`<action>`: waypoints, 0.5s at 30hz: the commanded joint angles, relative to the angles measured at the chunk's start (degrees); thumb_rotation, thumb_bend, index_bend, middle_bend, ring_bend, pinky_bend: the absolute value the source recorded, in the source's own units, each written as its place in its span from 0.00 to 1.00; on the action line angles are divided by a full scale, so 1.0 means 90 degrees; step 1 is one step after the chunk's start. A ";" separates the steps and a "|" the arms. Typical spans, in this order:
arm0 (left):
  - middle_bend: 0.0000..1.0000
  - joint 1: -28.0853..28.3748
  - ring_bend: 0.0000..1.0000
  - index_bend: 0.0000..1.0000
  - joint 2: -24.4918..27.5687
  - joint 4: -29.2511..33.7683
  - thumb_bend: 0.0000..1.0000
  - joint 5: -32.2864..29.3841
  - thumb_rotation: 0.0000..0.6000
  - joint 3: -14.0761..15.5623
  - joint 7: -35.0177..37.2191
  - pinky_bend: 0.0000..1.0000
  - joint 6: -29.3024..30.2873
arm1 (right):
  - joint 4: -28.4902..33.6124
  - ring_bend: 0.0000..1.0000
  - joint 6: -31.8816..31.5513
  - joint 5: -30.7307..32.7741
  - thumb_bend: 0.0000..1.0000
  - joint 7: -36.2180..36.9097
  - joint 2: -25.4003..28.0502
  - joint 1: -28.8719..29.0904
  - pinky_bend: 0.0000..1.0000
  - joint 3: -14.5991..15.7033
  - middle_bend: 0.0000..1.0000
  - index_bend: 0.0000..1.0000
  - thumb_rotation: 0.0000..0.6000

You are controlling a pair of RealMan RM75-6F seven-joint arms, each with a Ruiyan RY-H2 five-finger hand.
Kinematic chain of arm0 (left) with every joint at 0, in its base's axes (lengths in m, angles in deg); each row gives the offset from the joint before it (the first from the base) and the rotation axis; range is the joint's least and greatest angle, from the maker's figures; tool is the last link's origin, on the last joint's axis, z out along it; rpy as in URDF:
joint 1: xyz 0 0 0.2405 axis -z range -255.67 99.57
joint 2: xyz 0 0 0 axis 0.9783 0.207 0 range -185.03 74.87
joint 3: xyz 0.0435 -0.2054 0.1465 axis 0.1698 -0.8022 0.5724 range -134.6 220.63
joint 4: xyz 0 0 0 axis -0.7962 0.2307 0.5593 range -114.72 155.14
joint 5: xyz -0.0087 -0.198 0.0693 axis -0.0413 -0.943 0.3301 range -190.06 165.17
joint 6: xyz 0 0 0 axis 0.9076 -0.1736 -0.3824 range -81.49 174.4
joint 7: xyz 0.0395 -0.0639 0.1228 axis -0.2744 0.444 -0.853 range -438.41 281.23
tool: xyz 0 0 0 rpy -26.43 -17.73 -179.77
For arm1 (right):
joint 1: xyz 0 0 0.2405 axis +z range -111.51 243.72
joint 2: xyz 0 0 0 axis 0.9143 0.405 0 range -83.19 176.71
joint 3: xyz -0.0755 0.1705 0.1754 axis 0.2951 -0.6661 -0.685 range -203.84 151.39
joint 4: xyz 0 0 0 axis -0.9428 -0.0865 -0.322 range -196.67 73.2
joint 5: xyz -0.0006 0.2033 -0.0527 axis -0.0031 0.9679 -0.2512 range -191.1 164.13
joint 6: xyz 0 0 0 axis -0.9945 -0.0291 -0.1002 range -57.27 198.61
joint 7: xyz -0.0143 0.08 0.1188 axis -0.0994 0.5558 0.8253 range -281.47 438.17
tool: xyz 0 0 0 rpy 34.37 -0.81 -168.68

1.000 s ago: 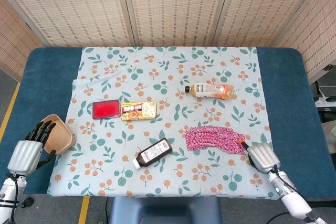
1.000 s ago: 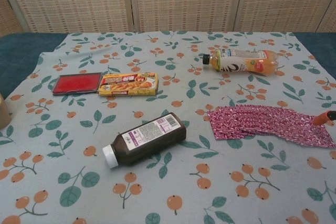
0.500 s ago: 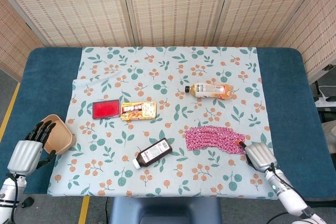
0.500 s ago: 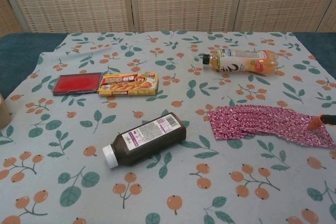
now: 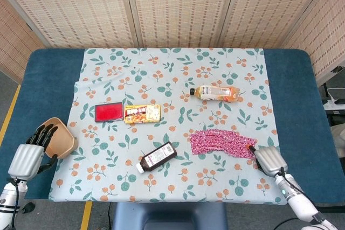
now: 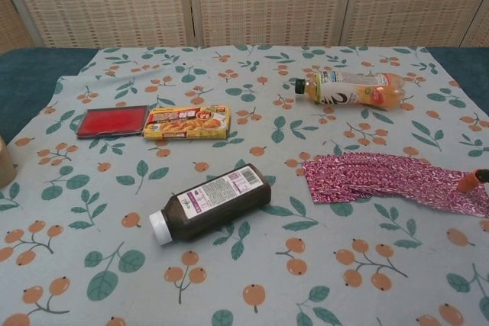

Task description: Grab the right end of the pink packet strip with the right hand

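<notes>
The pink packet strip [image 5: 221,143] lies flat on the floral cloth, right of centre, and shows again in the chest view [image 6: 390,179]. My right hand [image 5: 269,159] sits just beyond its right end, grey back facing up. An orange fingertip [image 6: 467,182] touches the strip's right edge. The other fingers are hidden under the hand, so a grip does not show. My left hand [image 5: 31,153] hovers at the table's left front corner, dark fingers spread, holding nothing.
A dark brown bottle [image 5: 157,157] lies left of the strip. An orange drink bottle [image 5: 218,92] lies behind the strip. A snack box [image 5: 142,113] and a red case [image 5: 109,112] sit at mid-left. A brown bowl [image 5: 60,136] is beside my left hand.
My right hand has shifted slightly at the strip's right end, and the orange fingertip sits a little lower. The strip's right end has shifted slightly right; my left hand has not moved.
</notes>
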 commanded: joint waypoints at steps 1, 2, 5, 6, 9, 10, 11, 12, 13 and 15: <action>0.06 -0.0001 0.06 0.04 0.0002 0.0001 0.37 0.0003 1.00 0.0001 0.0004 0.33 0.0004 | 0.0089 0.75 -0.0024 0.0142 0.99 -0.0193 0.0087 -0.0037 0.85 0.0029 0.79 0.42 1.00; 0.06 -0.0002 0.06 0.04 0.0003 0.0001 0.37 0.0005 1.00 0.0001 0.0003 0.33 0.0006 | 0.0132 0.75 -0.0032 0.0193 0.99 -0.0268 0.0119 -0.0049 0.85 0.0038 0.79 0.44 1.00; 0.06 0.0000 0.06 0.05 0.0002 0.0002 0.37 0.0007 1.00 0.0000 0.0003 0.33 0.0007 | 0.0311 0.75 -0.0066 0.0366 0.99 -0.0540 0.0242 -0.0084 0.85 0.0070 0.79 0.50 1.00; 0.06 0.0001 0.06 0.05 0.0003 0.0003 0.37 0.0004 1.00 0.0000 0.0003 0.33 0.0001 | 0.0387 0.75 -0.0094 0.0424 0.99 -0.0643 0.0290 -0.0097 0.85 0.0078 0.79 0.51 1.00; 0.06 0.0001 0.06 0.05 0.0001 0.0002 0.37 0.0002 1.00 0.0005 -0.0002 0.33 -0.0008 | 0.0566 0.75 -0.0171 0.0544 0.99 -0.0859 0.0403 -0.0129 0.85 0.0102 0.79 0.55 1.00; 0.06 0.0003 0.06 0.05 0.0002 0.0003 0.37 0.0003 1.00 0.0005 -0.0004 0.33 -0.0010 | 0.0615 0.75 -0.0189 0.0576 0.99 -0.0910 0.0436 -0.0136 0.85 0.0109 0.79 0.56 1.00; 0.06 0.0004 0.06 0.05 0.0002 0.0005 0.36 0.0001 1.00 0.0006 -0.0004 0.33 -0.0016 | 0.0675 0.75 -0.0207 0.0619 0.99 -0.0975 0.0478 -0.0144 0.85 0.0120 0.79 0.56 1.00; 0.06 0.0005 0.06 0.05 0.0002 0.0006 0.36 -0.0001 1.00 0.0006 -0.0006 0.33 -0.0020 | 0.0717 0.75 -0.0221 0.0650 0.99 -0.1021 0.0509 -0.0149 0.85 0.0127 0.79 0.57 1.00; 0.06 0.0005 0.06 0.05 0.0003 0.0006 0.37 -0.0004 1.00 0.0006 -0.0006 0.33 -0.0023 | 0.0757 0.75 -0.0233 0.0683 0.99 -0.1068 0.0539 -0.0153 0.85 0.0134 0.79 0.57 1.00; 0.06 0.0009 0.06 0.05 0.0002 0.0009 0.37 -0.0007 1.00 0.0005 -0.0004 0.33 -0.0031 | 0.0839 0.75 -0.0257 0.0760 0.99 -0.1172 0.0597 -0.0159 0.85 0.0146 0.79 0.57 1.00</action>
